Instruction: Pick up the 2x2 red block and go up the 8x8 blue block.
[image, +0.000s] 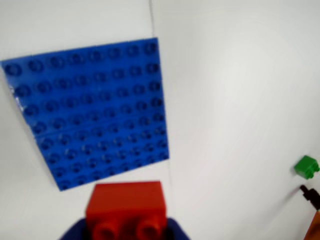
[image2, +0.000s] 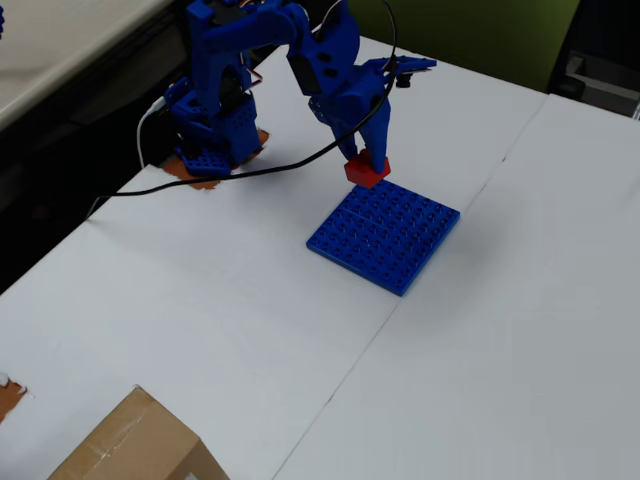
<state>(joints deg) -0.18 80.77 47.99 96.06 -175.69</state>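
2x2 red block (image2: 367, 171): small, bright red, round studs, in gripper (image2: 368, 160).

Glossy plastic on small red studded brick (image2: 367, 171) and flat blue studded baseplate (image2: 385, 234); smooth matt white bench (image2: 200, 300).

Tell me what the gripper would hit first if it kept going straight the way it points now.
Most likely the 8x8 blue block. The gripper points down, holding the 2x2 red block at the plate's near edge, so the red block would probably meet the edge studs first. Depth is unclear; it might land on the white table just beside the plate.
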